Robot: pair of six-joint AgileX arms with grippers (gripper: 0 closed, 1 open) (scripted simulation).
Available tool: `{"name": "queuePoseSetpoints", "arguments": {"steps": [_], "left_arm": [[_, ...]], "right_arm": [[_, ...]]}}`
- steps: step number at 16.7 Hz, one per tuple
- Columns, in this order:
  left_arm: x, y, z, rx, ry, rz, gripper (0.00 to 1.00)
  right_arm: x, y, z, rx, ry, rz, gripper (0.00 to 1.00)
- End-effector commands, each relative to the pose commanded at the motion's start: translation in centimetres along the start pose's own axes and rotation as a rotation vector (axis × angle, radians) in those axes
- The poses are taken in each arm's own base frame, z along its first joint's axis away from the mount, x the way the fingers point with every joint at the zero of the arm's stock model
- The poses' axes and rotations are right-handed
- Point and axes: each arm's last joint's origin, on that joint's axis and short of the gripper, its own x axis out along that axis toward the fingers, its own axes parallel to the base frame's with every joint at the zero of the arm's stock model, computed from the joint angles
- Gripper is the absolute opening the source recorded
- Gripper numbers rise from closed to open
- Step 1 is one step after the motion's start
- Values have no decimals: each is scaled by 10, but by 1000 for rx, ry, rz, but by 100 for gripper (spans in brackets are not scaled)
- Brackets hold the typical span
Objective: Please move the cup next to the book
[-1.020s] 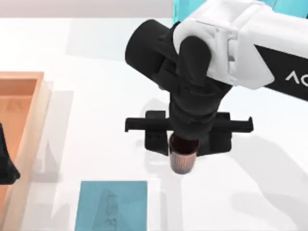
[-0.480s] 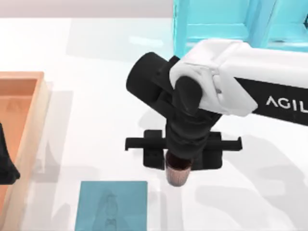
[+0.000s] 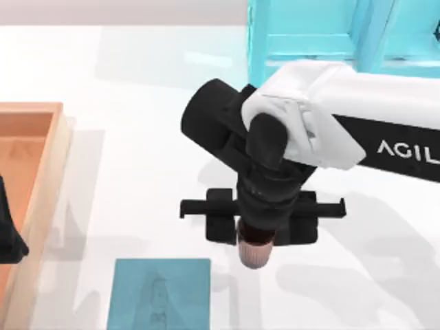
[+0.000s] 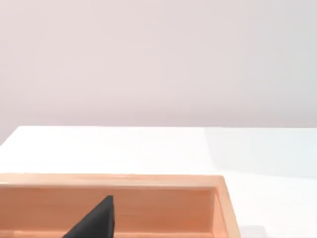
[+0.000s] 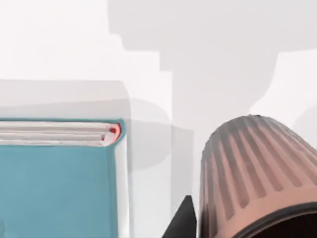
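The white table [image 3: 137,137] carries a cyan shelf unit [image 3: 309,31] at the far edge, an orange tray [image 3: 31,172] at the left side where my left arm sits parked, and the teal book [image 3: 159,294] at the near edge. My right gripper [image 3: 256,237] hangs over the middle of the table, just right of the book, pointing down. The cup [image 3: 256,254] sits between my fingers, pinched at its rim, ribbed body poking out below them. In the right wrist view the cup [image 5: 255,173] is beside the book [image 5: 57,191], apart from it.
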Motion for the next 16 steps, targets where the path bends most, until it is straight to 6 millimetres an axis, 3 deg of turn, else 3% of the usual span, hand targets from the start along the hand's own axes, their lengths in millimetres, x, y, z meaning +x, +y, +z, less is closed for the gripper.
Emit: {"name": "queuePoseSetpoints", "arguments": {"steps": [10, 16], "left_arm": [[0, 0, 0, 0, 0, 0, 100], [0, 0, 0, 0, 0, 0, 100]], "right_arm": [[0, 0, 0, 0, 0, 0, 98], [0, 0, 0, 0, 0, 0, 100]]}}
